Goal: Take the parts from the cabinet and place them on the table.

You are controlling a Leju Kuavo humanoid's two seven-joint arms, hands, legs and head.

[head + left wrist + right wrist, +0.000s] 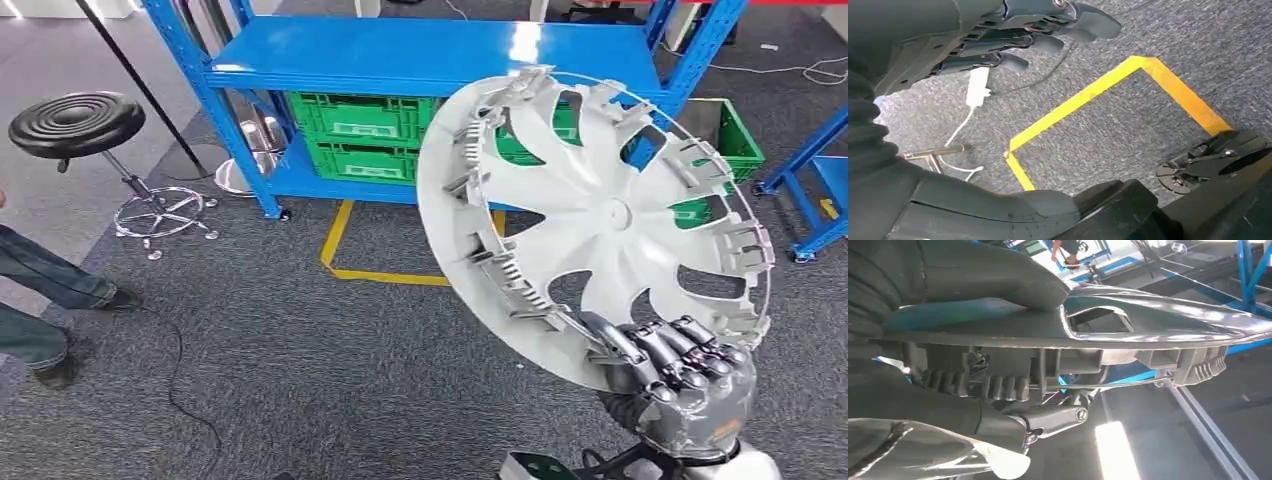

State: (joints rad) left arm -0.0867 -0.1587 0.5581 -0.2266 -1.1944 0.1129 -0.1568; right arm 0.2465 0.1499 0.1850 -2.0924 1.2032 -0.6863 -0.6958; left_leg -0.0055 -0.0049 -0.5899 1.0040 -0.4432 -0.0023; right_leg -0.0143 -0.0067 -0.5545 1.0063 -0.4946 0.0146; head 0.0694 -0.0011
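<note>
The right hand grips the rim of the round white plastic wheel cover, held up tilted in front of the blue metal shelving cabinet. So it's out, placing still to do, with no table visible. The left hand hangs loose, fingers apart, holding nothing.

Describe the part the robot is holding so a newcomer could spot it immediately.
Start at the blue shelving rack with green crates on its lower level. In front of it the right hand grips a wheel cover by its lower rim. It is the one large white disc, with curved spokes and clips around its rim.
</note>
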